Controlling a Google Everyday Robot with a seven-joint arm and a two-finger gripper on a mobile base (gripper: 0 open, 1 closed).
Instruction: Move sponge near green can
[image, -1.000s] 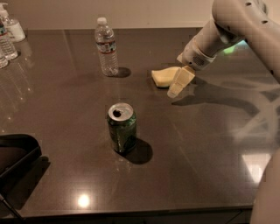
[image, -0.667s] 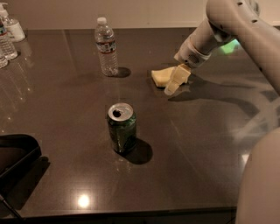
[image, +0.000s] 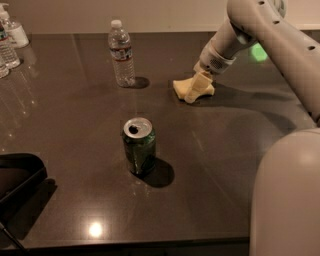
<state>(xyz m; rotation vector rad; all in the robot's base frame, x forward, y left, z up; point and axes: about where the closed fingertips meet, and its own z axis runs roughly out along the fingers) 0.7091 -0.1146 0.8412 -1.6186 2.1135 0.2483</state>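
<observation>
The pale yellow sponge (image: 181, 87) lies on the dark table (image: 75, 130), right of centre toward the back. The gripper (image: 198, 87) hangs from the white arm coming in from the upper right; it is down on the sponge, with one pale finger (image: 196, 89) lying across the sponge's front. The green can (image: 139, 146) stands upright near the table's middle, silver top with a pull-tab hole, well in front of and left of the sponge.
A clear plastic water bottle (image: 122, 53) stands at the back, left of the sponge. More bottles (image: 9, 37) stand at the far left back. A black tray-like object (image: 15, 180) sits at the front left edge. The robot's white body (image: 285, 195) fills the lower right.
The arm has moved left and down, bringing the gripper closer over the sponge. The sponge, can and bottle have stayed in place.
</observation>
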